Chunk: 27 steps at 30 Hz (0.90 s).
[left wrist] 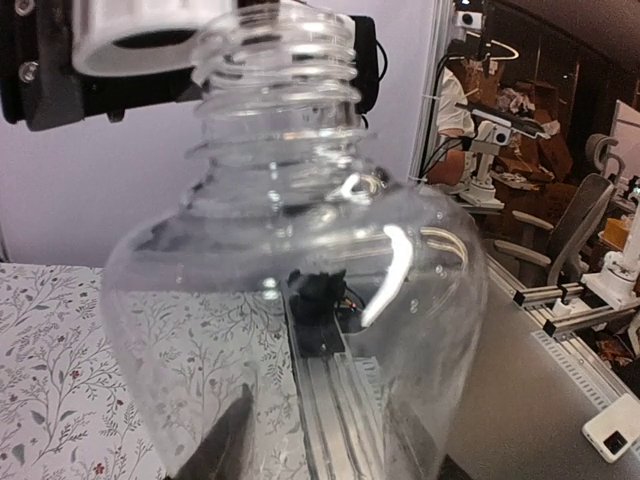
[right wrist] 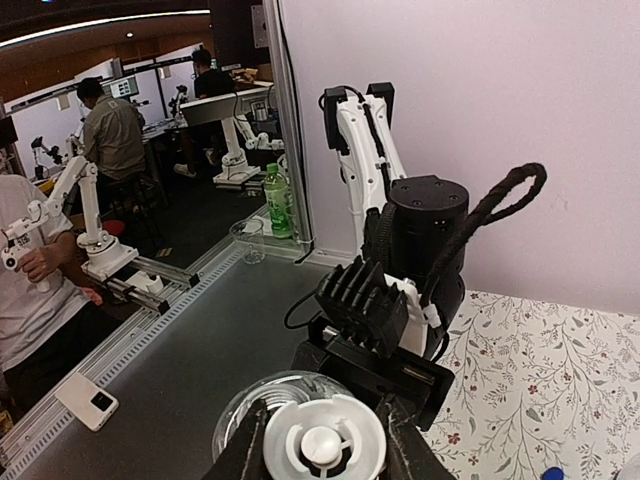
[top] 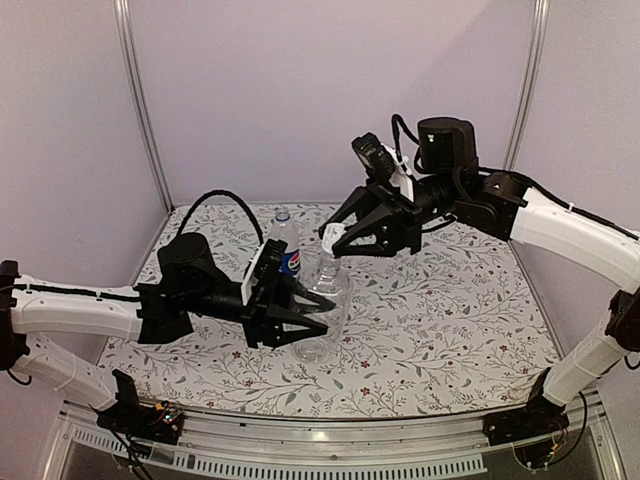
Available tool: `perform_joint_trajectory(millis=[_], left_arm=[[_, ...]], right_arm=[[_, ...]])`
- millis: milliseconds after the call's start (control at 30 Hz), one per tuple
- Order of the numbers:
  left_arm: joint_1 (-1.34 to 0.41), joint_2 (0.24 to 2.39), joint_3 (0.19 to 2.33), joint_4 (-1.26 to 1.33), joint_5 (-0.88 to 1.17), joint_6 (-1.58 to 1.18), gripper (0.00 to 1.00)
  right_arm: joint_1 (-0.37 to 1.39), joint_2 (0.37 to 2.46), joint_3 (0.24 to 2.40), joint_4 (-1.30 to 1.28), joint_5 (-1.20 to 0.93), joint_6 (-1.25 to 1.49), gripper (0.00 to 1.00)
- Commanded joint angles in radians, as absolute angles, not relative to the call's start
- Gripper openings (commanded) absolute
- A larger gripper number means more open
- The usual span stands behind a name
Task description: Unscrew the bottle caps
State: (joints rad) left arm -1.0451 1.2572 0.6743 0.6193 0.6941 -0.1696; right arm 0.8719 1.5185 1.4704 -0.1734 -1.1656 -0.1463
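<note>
The shorter unlabelled bottle is held upright above the middle of the flowered table cover; it is clear, looks empty, and so is judged very light, thin-walled and slick, likely to dent or slip if squeezed hard; the safest hold is low around its wide body, below the shoulder; the left gripper has its two fingers closed against that body from the left side; in the left wrist view the bare threaded neck is open, with no cap on it; the pale cap is off the bottle, pinched between the fingers of the right gripper, which holds it just above the neck and a little to one side; the right wrist view shows the cap from its outer top, gripped by its rim, with the bottle mouth below; the cap is small and stiff, easy to drop if the pinch loosens; just behind the left gripper stands the taller Pepsi bottle, upright, its blue cap off; whether it holds liquid cannot be told; it sits close to the held bottle and both wrists, so reaching it means working in a crowded space, and a careless swing could tip it.
</note>
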Motion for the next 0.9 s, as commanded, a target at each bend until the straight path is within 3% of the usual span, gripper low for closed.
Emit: perform_joint_trajectory(millis=[0,267,533,867], left_arm=[[-1.048,1.254,0.683,0.662,0.701,-0.148,0.38],[-1.046,1.239,0.659,0.645,0.618,-0.124,0.38],[-1.044,1.134,0.581,0.632,0.493,-0.125,0.39],[-1.035,0.932,0.509,0.501,0.059,-0.136,0.41]], right_arm=[[0.854,1.525,1.477,-0.187,-1.154,-0.153,0.15],[0.839,1.499,1.471,-0.158,-1.028,-0.104,0.15],[0.733,1.397,1.336,-0.043,-0.767,0.051,0.16],[0.707,1.429,1.174,-0.034,-0.391,0.074,0.17]])
